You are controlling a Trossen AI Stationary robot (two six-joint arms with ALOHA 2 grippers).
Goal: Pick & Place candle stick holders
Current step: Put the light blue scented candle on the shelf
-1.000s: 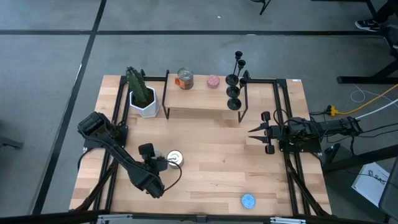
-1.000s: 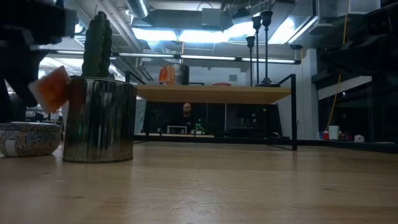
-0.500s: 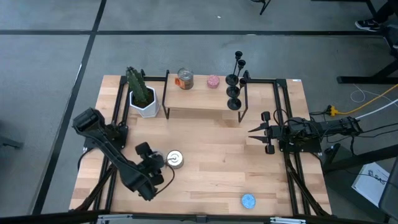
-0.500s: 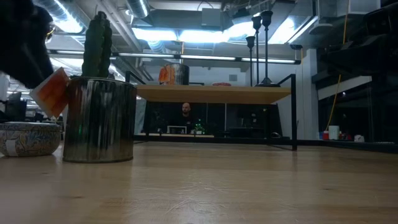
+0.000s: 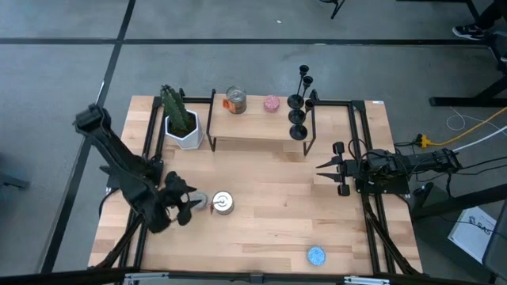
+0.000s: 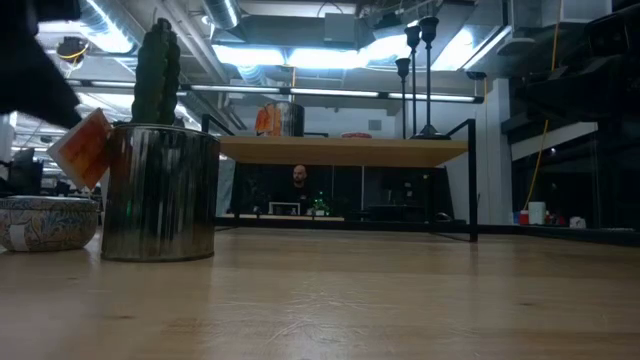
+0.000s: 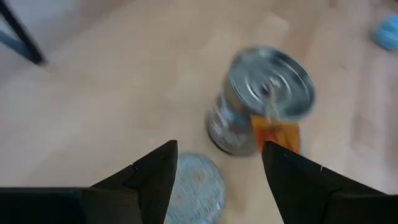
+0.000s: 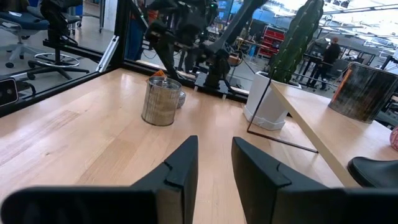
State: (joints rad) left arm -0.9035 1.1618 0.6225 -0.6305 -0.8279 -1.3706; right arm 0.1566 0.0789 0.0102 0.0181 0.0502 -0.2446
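Several black candle stick holders (image 5: 299, 107) stand on their round bases at the right end of the wooden shelf (image 5: 253, 127); their stems (image 6: 420, 70) rise above it in the low view, and one base (image 8: 373, 171) shows in the right wrist view. My left gripper (image 5: 188, 207) (image 7: 219, 149) hovers open near the table's left side, just left of a silver tin (image 5: 223, 203) (image 7: 264, 106), with nothing between its fingers. My right gripper (image 5: 320, 168) (image 8: 214, 146) waits at the table's right side, level, its fingers a little apart and holding nothing.
A low, round patterned container stands beside the silver tin, which bears an orange tab (image 6: 85, 145). A cactus in a white pot (image 5: 181, 127) stands far left. An orange-labelled can (image 5: 235, 100) and a pink item (image 5: 272, 103) sit on the shelf. A blue disc (image 5: 316, 255) lies near the front.
My left gripper has stayed beside the silver tin, rising a little and rolling about its wrist; the arm's elbow has swung out to the far left. The tin stays where it was.
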